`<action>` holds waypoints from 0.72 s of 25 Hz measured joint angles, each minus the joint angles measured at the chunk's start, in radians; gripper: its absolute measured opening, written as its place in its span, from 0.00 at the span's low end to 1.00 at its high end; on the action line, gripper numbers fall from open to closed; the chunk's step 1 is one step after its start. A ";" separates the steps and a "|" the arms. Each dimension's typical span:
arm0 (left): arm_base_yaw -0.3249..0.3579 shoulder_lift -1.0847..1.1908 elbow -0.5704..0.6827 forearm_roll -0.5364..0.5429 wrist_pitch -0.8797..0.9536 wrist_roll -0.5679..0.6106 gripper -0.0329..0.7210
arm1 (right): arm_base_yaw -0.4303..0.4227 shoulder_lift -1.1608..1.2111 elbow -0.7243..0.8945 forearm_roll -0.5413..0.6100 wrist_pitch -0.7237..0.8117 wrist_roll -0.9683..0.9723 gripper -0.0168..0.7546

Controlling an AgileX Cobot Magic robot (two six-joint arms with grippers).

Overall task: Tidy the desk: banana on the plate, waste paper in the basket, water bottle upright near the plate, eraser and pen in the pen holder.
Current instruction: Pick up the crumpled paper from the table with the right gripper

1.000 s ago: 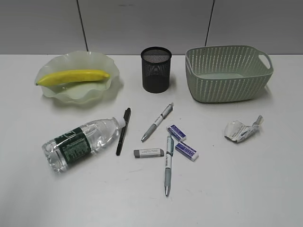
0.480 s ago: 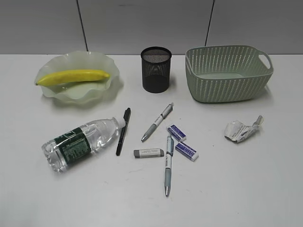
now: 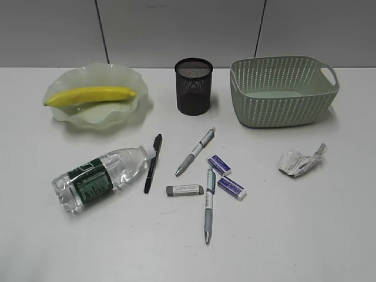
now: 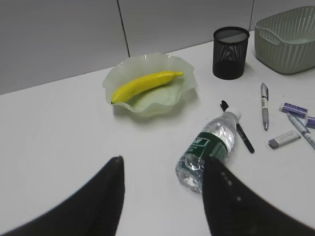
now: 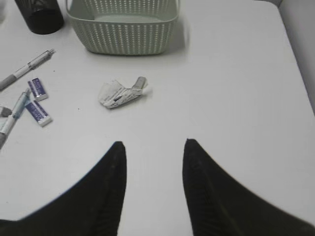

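Note:
The banana (image 3: 89,95) lies in the pale green plate (image 3: 126,75) at the back left. The water bottle (image 3: 100,178) lies on its side in front of the plate, cap toward a black pen (image 3: 153,162). Two silver pens (image 3: 195,151) (image 3: 208,204), a grey eraser (image 3: 184,190) and two purple erasers (image 3: 219,165) (image 3: 231,188) lie mid-desk. The pen holder (image 3: 194,86) and the basket (image 3: 283,89) stand at the back. The waste paper (image 3: 301,160) lies in front of the basket. My left gripper (image 4: 162,160) is open and empty high up, well short of the bottle. My right gripper (image 5: 153,143) is open and empty, short of the paper (image 5: 121,92).
The white desk (image 3: 305,235) ends at a grey panelled wall behind. Neither arm shows in the exterior view. The desk's right edge (image 5: 295,59) shows in the right wrist view.

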 joint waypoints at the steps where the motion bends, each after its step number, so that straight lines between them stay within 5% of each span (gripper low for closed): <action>1: 0.000 0.000 0.012 -0.002 -0.027 0.000 0.55 | 0.008 0.058 -0.012 0.013 -0.020 -0.013 0.43; 6: 0.000 0.000 0.026 -0.013 -0.069 0.000 0.55 | 0.076 0.380 -0.111 0.035 -0.071 -0.034 0.46; 13: 0.000 0.000 -0.015 -0.014 0.037 -0.001 0.55 | 0.168 0.872 -0.328 0.041 -0.055 -0.037 0.69; 18: 0.000 0.000 -0.034 0.004 0.173 -0.006 0.55 | 0.175 1.159 -0.453 0.043 -0.039 0.016 0.73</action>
